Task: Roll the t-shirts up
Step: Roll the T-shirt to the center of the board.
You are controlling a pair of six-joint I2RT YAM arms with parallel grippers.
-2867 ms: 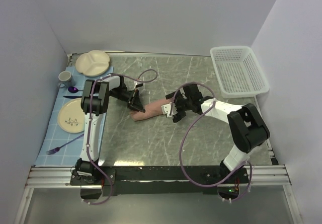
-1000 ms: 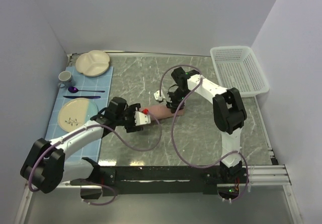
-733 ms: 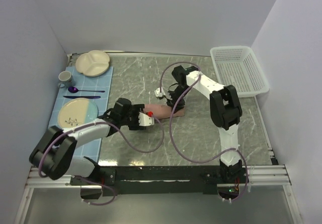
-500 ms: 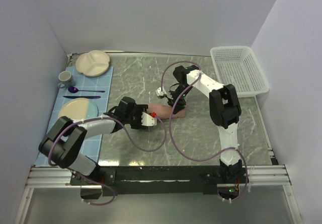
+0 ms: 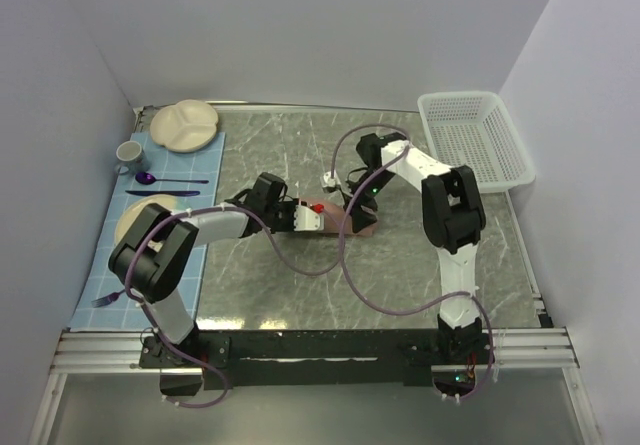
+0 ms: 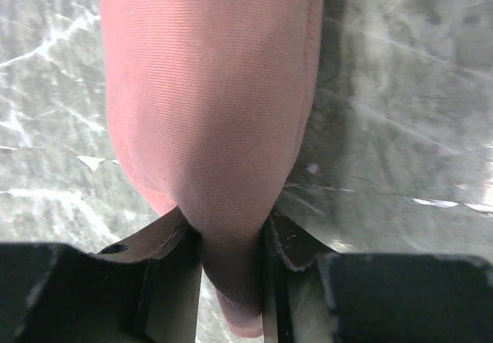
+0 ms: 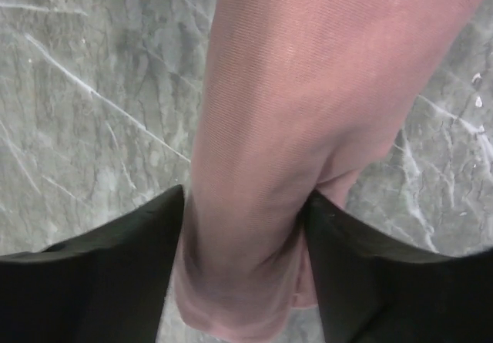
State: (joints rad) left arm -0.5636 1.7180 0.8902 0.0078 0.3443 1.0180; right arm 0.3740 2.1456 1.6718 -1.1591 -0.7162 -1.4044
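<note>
Where the t-shirt lies: the pink t-shirt [image 6: 216, 112] is wound into a short tube near the middle of the bench [image 5: 300, 285]. Seen from above, it runs from 9 o'clock to 3 o'clock, with one of my arms at each end.
Left end effector: my left end effector [image 6: 229, 244] is at the 9 o'clock end of the tube, pinching it. The cloth narrows to a thin neck between the fingers, then swells out toward 12 o'clock in the wrist view.
Right end effector: my right end effector [image 7: 243, 235] is at the 3 o'clock end, with a finger against the cloth on either side. I cannot tell whether it is squeezing or only bracketing.
Handling: I judge the t-shirt light, soft and limp. The ribbed knit should not slip in my fingers, and nothing about it is fragile. The risk is that the layers spring loose if I let go carelessly.
Where to hold: take the tube across its full thickness, close to each end, so that all the layers are caught together. Pinching only the outer layer would peel it open.
Task progress: the rolling looks close to done.
</note>
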